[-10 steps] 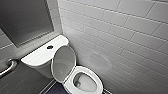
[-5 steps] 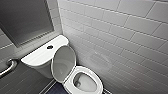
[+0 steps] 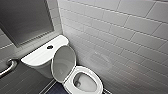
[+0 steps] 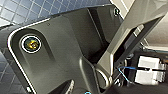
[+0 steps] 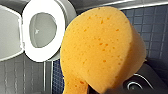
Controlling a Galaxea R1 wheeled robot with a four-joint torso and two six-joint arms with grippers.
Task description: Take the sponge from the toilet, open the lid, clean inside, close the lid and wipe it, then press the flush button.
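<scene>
The sponge (image 5: 100, 47) is nearest, right in front of the right wrist camera. It is a thick orange-yellow block with rounded corners and a rough, pitted foam face. It hangs clear of the floor (image 5: 155, 27), gripped by the right claw (image 5: 100, 88), a dark shape at its lower edge closed on the foam. Whether the left claw is open or closed cannot be told.

The floor beneath the sponge is laid in small dark blue square tiles. Past the sponge stands the toilet (image 3: 99, 83), white and glossy. Its oval seat ring (image 5: 37, 55) lies flat around the open bowl (image 3: 85, 82). The lid (image 3: 62, 62) is raised and leans back against the tank. It is a smooth oval, and its pale inner face shows. Nothing lies between the sponge and the bowl.

Behind the lid is the flat tank top (image 3: 37, 56), with the small dark round flush button (image 3: 49, 47) at its middle. A metal grab bar (image 3: 8, 66) runs beside the tank. Farther back, the wall tiles (image 3: 120, 37) are pale rectangles laid like bricks, and a dark framed panel (image 3: 25, 20) hangs above the tank.
</scene>
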